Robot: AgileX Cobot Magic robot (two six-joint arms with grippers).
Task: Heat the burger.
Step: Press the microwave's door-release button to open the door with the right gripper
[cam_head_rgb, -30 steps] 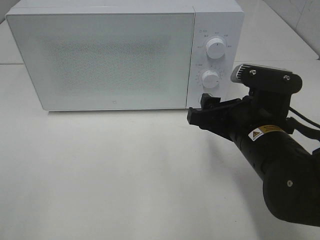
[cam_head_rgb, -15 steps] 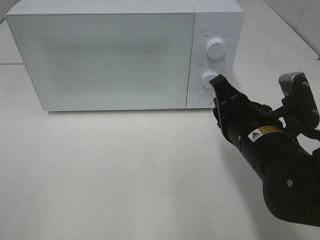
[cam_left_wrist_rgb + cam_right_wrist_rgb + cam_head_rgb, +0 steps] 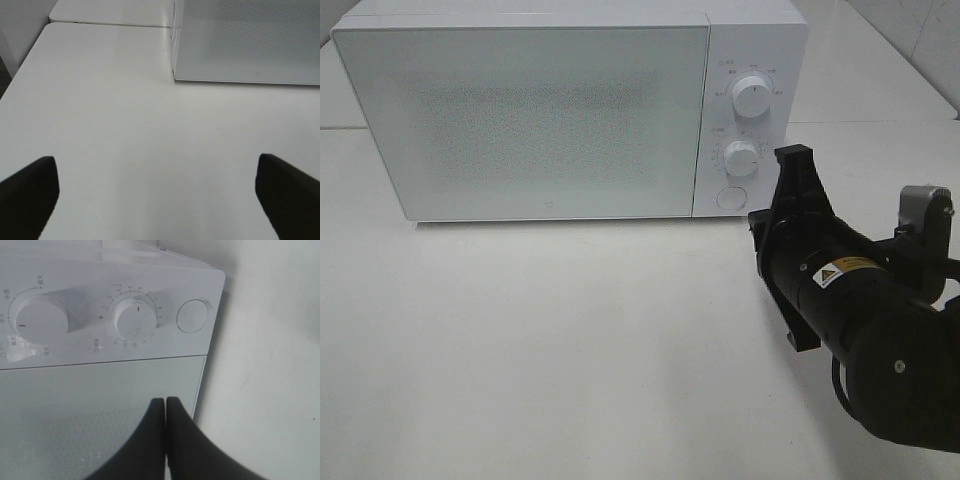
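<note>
Right gripper [image 3: 165,402]: fingers pressed flat together, nothing between them. It hangs in the air just in front of the microwave's [image 3: 520,110] front right corner, not touching it. In the right wrist view the tips line up over the door [image 3: 100,405] near the seam with the control panel [image 3: 110,300]. The right arm [image 3: 880,330] comes in from the table's right edge, yellow warning sticker [image 3: 828,272] facing up and wrist rolled on its side. Left gripper [image 3: 155,165]: fingers [image 3: 30,192] spread wide and holding nothing, bare white table [image 3: 125,130] under them. Its wrist view shows the microwave's front left corner [image 3: 175,75] ahead, well apart from the tips. The left gripper is outside the exterior high view. The microwave is white and sits along the table's back edge with its front facing forward. The frosted, speckled door is fully closed. The control panel is on its right side, with the upper knob [image 3: 751,97] above the lower knob [image 3: 741,157] and the round button [image 3: 729,197] at the bottom. Burger: not visible in any view, and the door is too frosted to see through, so I can't tell where it is.
</note>
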